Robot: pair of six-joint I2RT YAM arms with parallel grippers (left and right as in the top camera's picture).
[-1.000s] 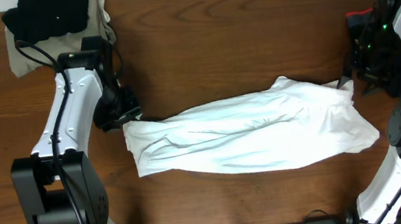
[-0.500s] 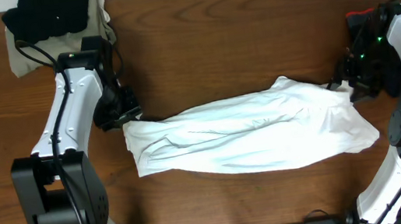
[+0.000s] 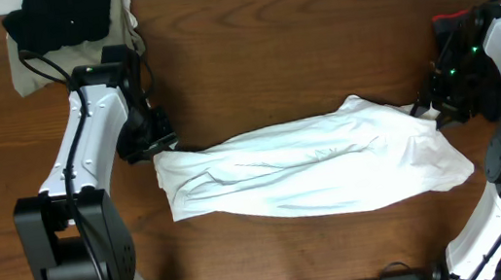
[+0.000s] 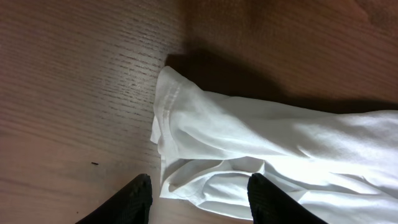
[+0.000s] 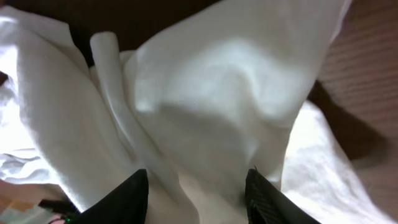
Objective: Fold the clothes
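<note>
On the wooden bench (image 3: 296, 45), the white shirt (image 3: 313, 165) lies bunched into a long, wrinkled band that stretches from your left gripper (image 4: 202, 200) across to your right gripper (image 5: 196, 194), one end at each. In the left wrist view, your left gripper stands about half open a hand's width above the bench. A hemmed corner of the shirt lies below its two dark fingers (image 4: 134, 198) and the rest of the cloth runs away to one side. A sliver of bare wood shows between one finger and the hem, so nothing is pinched there. At the other end, your right gripper is pushed into the shirt's edge. White folds rise up and fill the whole gap between its fingers (image 5: 261, 193), and you cannot tell from here whether they are clamped on the cloth or only set around it. Well beyond your left gripper, at the far corner of the bench, a black garment (image 3: 57, 18) sits heaped on a khaki one (image 3: 26, 78), both well apart from the shirt.
</note>
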